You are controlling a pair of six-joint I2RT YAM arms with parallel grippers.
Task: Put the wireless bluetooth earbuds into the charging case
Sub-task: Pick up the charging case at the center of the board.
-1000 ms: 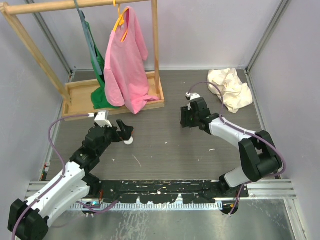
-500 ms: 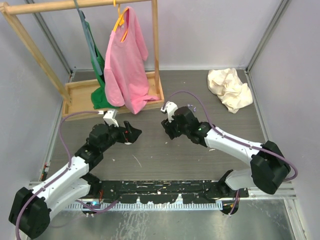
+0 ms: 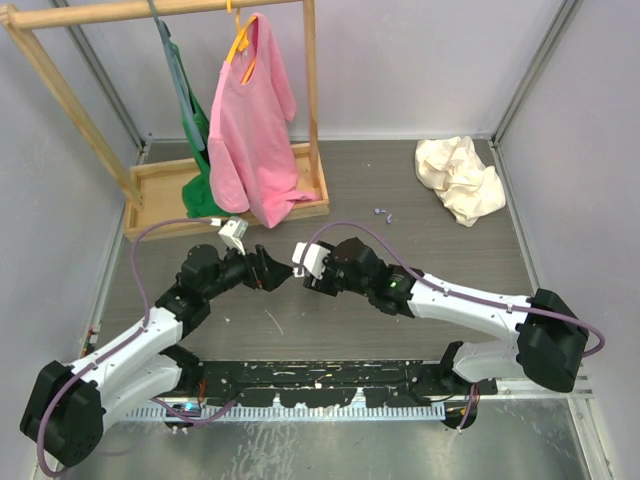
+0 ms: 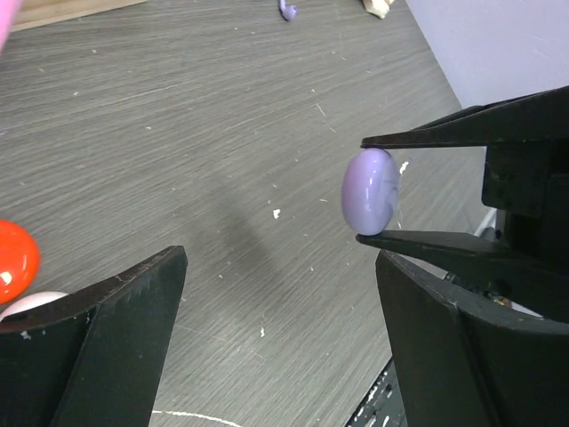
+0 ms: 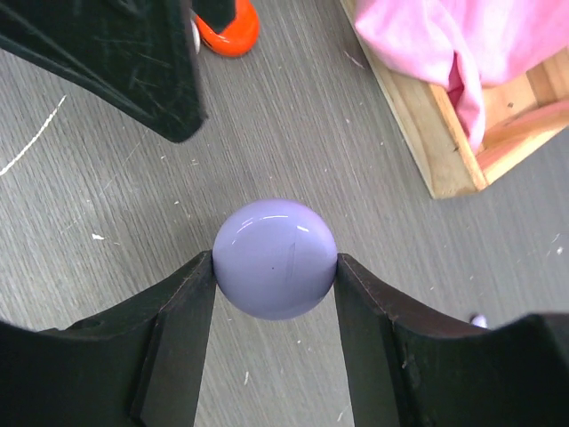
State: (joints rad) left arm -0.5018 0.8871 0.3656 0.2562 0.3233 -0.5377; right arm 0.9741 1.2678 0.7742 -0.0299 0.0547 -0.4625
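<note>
My right gripper (image 5: 275,262) is shut on a round lilac charging case (image 5: 275,258) and holds it above the table. In the left wrist view the lilac case (image 4: 369,197) stands edge-on between the right gripper's fingers (image 4: 462,129). My left gripper (image 4: 280,338) is open and empty, facing the case from close by. In the top view the left gripper (image 3: 272,268) and right gripper (image 3: 303,272) nearly meet at mid-table. A lilac earbud (image 4: 287,11) lies far back, and the earbuds also show in the top view (image 3: 382,213). A red case (image 4: 13,261) and a white case (image 4: 31,304) lie beneath the left gripper.
A wooden clothes rack tray (image 3: 160,185) with a pink shirt (image 3: 250,120) and a green garment stands at the back left. A cream cloth (image 3: 460,178) lies at the back right. White specks of debris dot the grey table (image 3: 340,200).
My right arm has swung left from the back right to mid-table. My left gripper has moved right, so the two grippers now face each other closely.
</note>
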